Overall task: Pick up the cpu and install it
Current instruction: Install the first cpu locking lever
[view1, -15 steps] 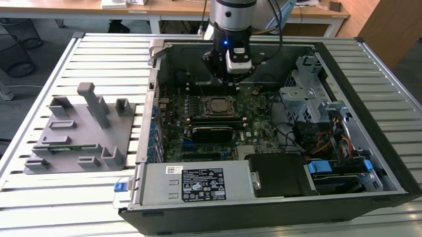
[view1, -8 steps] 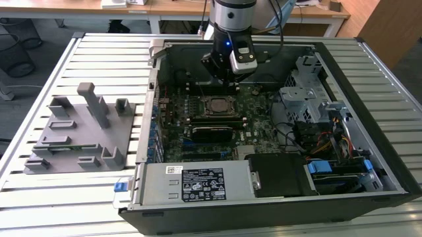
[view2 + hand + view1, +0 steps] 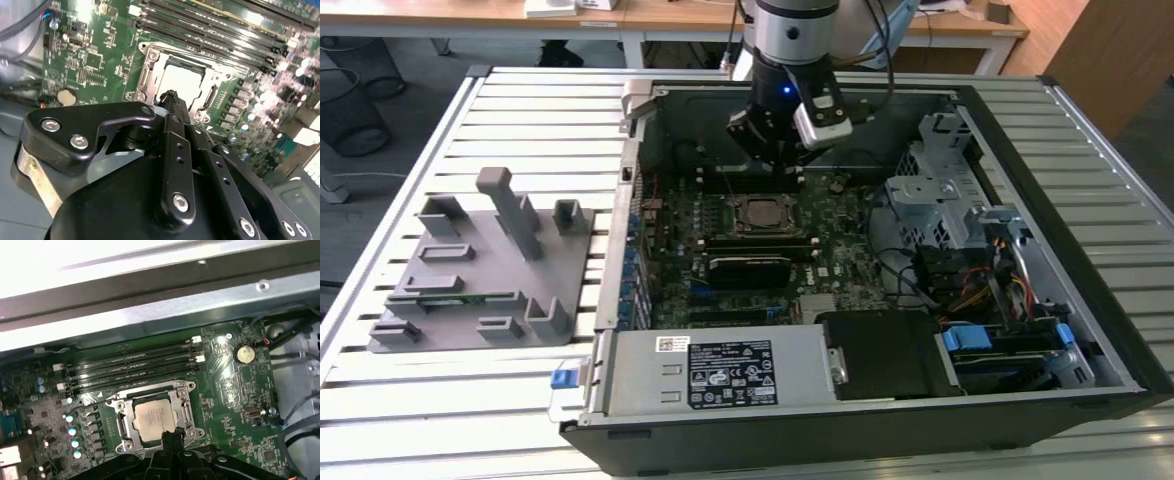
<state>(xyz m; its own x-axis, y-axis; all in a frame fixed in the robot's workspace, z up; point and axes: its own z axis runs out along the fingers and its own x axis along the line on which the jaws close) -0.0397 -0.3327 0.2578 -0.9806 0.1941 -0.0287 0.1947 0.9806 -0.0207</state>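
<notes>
The claw [image 3: 770, 163] hangs inside the open computer case [image 3: 1067, 250], low over the motherboard [image 3: 847, 215]. It is closed, its two black tips pressed together in both wrist views [image 3: 170, 95] [image 3: 170, 437].

The cpu [image 3: 155, 418] lies flat in its socket [image 3: 188, 412], the pale metal top facing up and the silver socket frame around it on all sides. In the first wrist view the claw tips sit right at the chip's near edge (whether they touch it I cannot tell). In the second wrist view the cpu [image 3: 184, 80] shows just past the tips, glaring white under the light. In the exterior view the chip [image 3: 758, 213] lies just below the claw.

A row of long black memory slots [image 3: 131, 367] runs beside the socket, and a round coin battery [image 3: 245, 354] sits on the green board a little further off.

On the slatted table [image 3: 454, 400], at the exterior view's left, a grey holder block [image 3: 480, 270] stands well apart from the case. The power supply [image 3: 720, 372] fills the case's near corner.
</notes>
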